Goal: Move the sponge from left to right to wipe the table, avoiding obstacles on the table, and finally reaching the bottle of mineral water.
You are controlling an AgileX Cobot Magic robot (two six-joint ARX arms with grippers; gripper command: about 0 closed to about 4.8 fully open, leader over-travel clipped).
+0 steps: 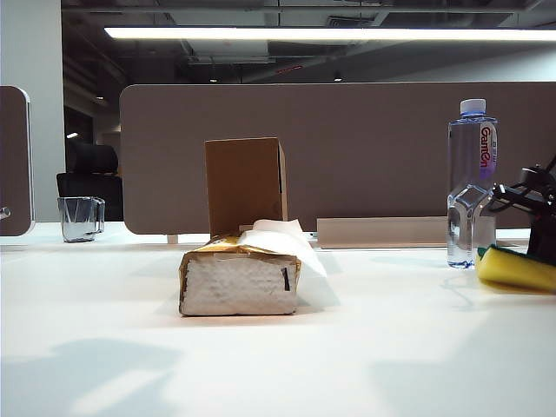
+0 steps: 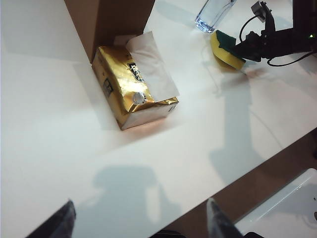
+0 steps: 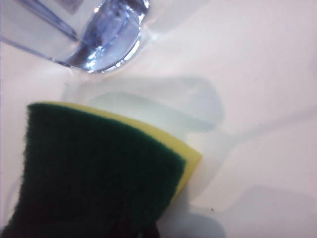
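The sponge (image 1: pixel 514 268) is a chunky yellow foam block with a rough dark green scouring layer on top, and it sits at the far right of the smooth matte white table (image 1: pixel 278 365), just beside the base of the bottle of mineral water (image 1: pixel 470 182). The bottle is tall clear plastic with a pinched waist, pale cap and a white-purple label with red lettering. In the right wrist view the green face fills the near corner, with the bottle's rounded clear base close by.

The right gripper (image 2: pixel 243 49) is clenched on the sponge. From the left wrist view you can see the black arm coming in from the side and the sponge sticking out from its tip toward the bottle. Whether the sponge actually touches the bottle, I can't tell.

Mid-table are the obstacles: a crinkly gold-and-white tissue pack (image 1: pixel 240 280) with a soft white tissue poking out, and a plain brown cardboard box (image 1: pixel 245 184) standing right behind it. A clear glass cup (image 1: pixel 81 217) sits way off at the far left.

The left gripper (image 2: pixel 138 223) hangs high over the near table edge, jaws spread wide, holding nothing.
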